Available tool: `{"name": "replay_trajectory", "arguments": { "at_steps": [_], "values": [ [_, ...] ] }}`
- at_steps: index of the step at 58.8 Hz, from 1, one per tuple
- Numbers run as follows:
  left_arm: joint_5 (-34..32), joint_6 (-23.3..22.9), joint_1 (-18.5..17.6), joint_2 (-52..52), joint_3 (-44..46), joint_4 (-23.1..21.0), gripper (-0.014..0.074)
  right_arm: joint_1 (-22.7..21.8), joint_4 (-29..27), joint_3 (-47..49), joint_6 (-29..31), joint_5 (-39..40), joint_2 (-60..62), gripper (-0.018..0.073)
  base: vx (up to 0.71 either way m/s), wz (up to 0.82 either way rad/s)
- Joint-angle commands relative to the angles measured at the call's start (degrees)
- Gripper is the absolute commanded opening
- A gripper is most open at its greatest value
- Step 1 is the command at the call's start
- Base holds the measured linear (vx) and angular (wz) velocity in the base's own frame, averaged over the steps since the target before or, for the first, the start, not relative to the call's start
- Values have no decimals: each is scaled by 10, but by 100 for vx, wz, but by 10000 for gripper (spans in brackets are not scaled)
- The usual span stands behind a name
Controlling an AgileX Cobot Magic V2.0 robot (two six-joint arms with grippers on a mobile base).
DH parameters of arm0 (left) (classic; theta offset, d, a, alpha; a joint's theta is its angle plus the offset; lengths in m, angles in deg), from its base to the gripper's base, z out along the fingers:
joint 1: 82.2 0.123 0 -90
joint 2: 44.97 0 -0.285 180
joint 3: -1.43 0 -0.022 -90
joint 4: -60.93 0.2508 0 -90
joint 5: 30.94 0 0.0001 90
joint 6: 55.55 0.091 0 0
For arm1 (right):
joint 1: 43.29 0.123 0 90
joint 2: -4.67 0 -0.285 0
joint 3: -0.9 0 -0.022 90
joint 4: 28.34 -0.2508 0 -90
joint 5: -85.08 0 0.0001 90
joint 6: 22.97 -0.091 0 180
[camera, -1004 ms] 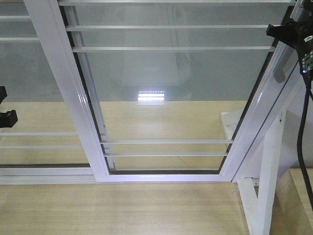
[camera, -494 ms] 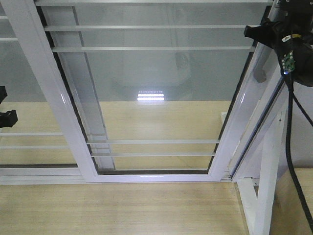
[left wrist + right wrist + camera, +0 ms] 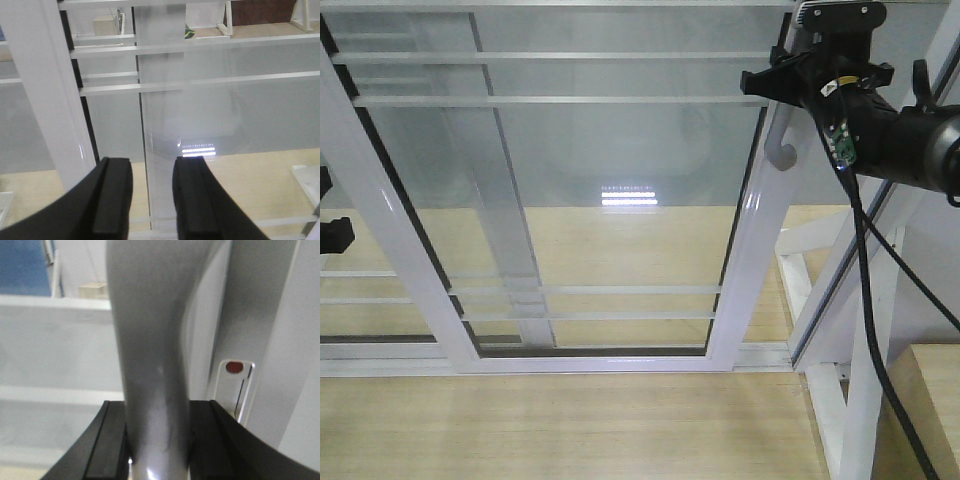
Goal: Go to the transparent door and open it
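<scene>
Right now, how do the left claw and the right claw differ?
The right claw is shut on the grey handle of the transparent door; the left claw holds nothing, its fingers apart. In the front view the right claw sits high at the handle-side stile, while the left claw shows lower, at the opposite edge of the picture. Both have black fingers and face the glass.

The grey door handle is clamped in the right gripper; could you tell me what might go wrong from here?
The right gripper pinches the smooth curved handle on a narrow patch, so it may slip under pull. Its cable hangs beside the braced white post and could snag. The open left gripper sits close to the door's white stile and might be hit.
</scene>
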Motion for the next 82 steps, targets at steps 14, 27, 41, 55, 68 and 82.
{"name": "replay_trajectory", "arguments": {
  "at_steps": [14,27,41,55,68,82],
  "values": [
    [-51,-7,-4,-3,20,-6,360,23,12,19,3,39,33,323,0,0],
    [-51,-7,-4,-3,20,-6,360,20,-2,18,7,-8,80,323,0,0],
    [-51,-7,-5,-3,20,-6,360,20,-2,-28,72,-91,181,323,0,0],
    [-51,-6,-31,-3,20,-5,372,-8,-24,-215,80,-89,352,323,0,0],
    [-102,-6,-137,15,22,-5,403,-31,-24,-365,80,-104,568,323,0,0],
    [-280,-7,-254,159,28,-5,436,-30,-24,-444,84,-187,740,323,0,0]
  ]
}}
